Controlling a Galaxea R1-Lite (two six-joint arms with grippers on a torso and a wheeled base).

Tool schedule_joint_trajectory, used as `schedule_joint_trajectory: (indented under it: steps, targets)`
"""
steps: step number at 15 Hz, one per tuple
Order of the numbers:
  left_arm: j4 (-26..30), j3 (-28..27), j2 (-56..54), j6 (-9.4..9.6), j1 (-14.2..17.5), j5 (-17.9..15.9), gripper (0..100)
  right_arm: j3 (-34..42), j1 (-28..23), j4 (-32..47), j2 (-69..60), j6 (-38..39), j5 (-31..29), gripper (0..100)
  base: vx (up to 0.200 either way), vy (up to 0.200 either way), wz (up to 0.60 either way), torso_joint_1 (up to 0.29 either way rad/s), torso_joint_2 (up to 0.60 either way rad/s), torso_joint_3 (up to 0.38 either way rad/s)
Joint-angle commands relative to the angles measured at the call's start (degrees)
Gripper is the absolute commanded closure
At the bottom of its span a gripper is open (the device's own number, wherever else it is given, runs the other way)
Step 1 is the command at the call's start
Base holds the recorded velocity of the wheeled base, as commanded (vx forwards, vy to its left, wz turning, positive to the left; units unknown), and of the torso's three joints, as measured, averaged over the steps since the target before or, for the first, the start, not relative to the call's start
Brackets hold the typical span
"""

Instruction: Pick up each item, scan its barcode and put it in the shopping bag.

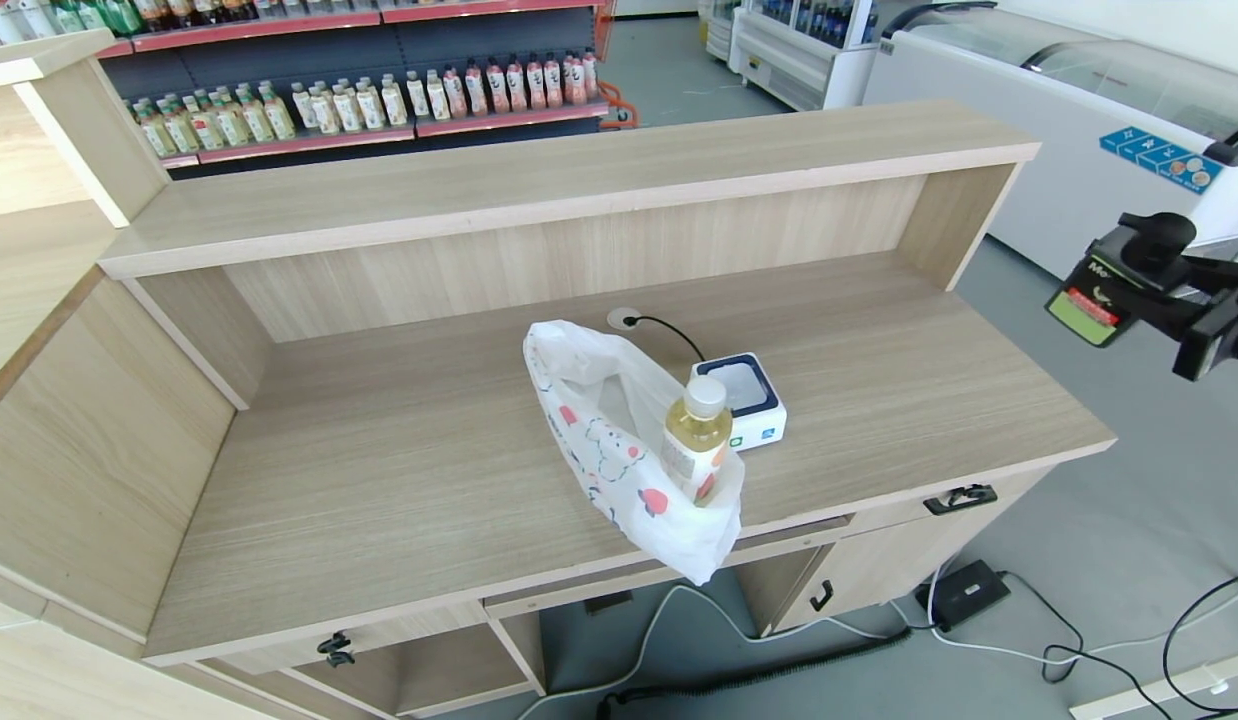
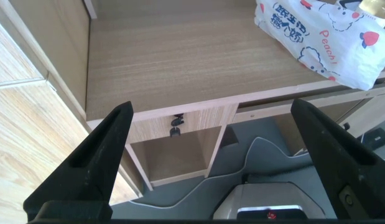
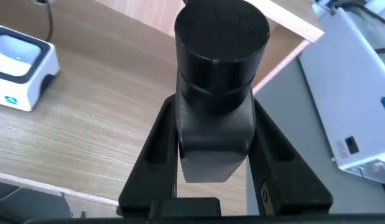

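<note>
Bottle (image 1: 697,430) in bag (image 1: 599,445), beside scanner (image 1: 749,398)

One scanner (image 1: 747,400) sat on one counter (image 1: 399,450). One shopping bag (image 1: 619,450) lay just beside the scanner, and one bottle (image 1: 697,437) of yellowish drink stood in that bag. One black cable (image 1: 669,330) ran off behind the scanner. One black container (image 1: 1091,298) hung well to the right of the scanner, past the counter's end. There were two grippers: the left gripper (image 2: 212,107) and the right gripper (image 3: 214,106). Three black handles (image 1: 959,497) showed on the counter's front, below the scanner. One black adapter (image 1: 964,592) lay on the floor, below and right of the scanner. The shelved bottles (image 1: 359,105) far behind the scanner were too small to count.
</note>
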Motion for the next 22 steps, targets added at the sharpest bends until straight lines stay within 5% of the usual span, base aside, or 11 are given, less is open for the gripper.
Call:
schedule_joint_trajectory:
  steps: [1, 3, 5, 7, 22]
  targets:
    - [0.0, 0.0, 0.0, -0.01, 0.0, 0.0, 0, 1.1, 1.3, -1.9, -0.3, 0.7, 1.0, 100, 0.0, 0.0, 0.0, 0.0, 0.0, 0.0]
    - [0.0, 0.0, 0.0, -0.01, 0.0, 0.0, 0, 3.2, 7.8, -6.2, -1.8, 8.8, -4.1, 100, 0.0, 0.0, 0.0, 0.0, 0.0, 0.0]
    - [0.0, 0.0, 0.0, -0.01, 0.0, 0.0, 0, 0.8, 16.6, -6.5, -1.1, 15.5, -16.6, 100, 0.0, 0.0, 0.0, 0.0, 0.0, 0.0]
    - [0.0, 0.0, 0.0, -0.01, 0.0, 0.0, 0, -1.9, 20.3, -6.5, 1.9, 16.9, -23.0, 100, 0.0, 0.0, 0.0, 0.0, 0.0, 0.0]
    - [0.0, 0.0, 0.0, -0.1, 0.0, 0.1, 0, -2.2, 17.9, -6.5, 5.5, 17.4, -23.0, 100, 0.0, 0.0, 0.0, 0.0, 0.0, 0.0]
